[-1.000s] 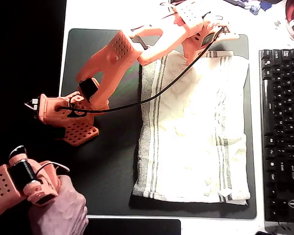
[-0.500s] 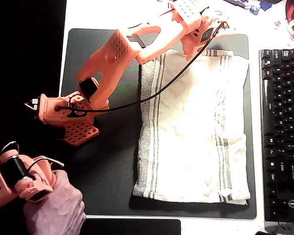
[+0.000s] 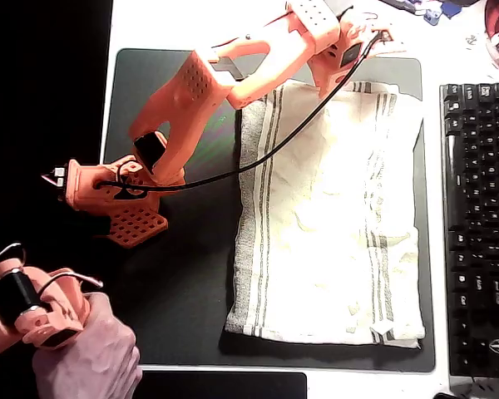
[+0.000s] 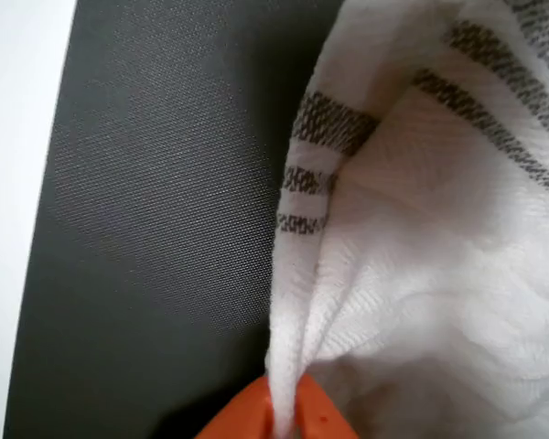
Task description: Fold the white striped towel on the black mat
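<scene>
From overhead we see the towel (image 3: 328, 212) spread on the mat (image 3: 191, 274) beside a keyboard (image 3: 478, 224), while our wrist view reveals the gripper (image 4: 282, 412) pinching a raised towel fold.

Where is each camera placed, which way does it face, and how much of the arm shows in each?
Overhead view: above the table, looking straight down at the mat, towel and keyboard; the whole orange arm shows, reaching to the towel's top edge.
Wrist view: on the gripper, looking close along the fingers at the pinched towel edge; only the orange fingertips show.
Shared: the striped towel and the mat beneath it.
</scene>
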`<state>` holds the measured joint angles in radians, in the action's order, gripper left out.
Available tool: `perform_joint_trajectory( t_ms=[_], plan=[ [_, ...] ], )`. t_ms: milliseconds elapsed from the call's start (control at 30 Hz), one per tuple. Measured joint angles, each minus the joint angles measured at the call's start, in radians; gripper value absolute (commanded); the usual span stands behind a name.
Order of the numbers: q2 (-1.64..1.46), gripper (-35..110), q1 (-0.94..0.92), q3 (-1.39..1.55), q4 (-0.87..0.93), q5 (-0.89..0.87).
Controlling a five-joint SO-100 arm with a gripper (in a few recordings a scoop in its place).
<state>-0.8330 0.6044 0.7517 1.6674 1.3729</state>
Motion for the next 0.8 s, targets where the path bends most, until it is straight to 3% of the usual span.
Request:
perform_joint_trajectory(
  t_ms=[800],
  plan=[
    [-0.256, 0, -0.092, 0.055, 0.015, 0.000]
  ],
)
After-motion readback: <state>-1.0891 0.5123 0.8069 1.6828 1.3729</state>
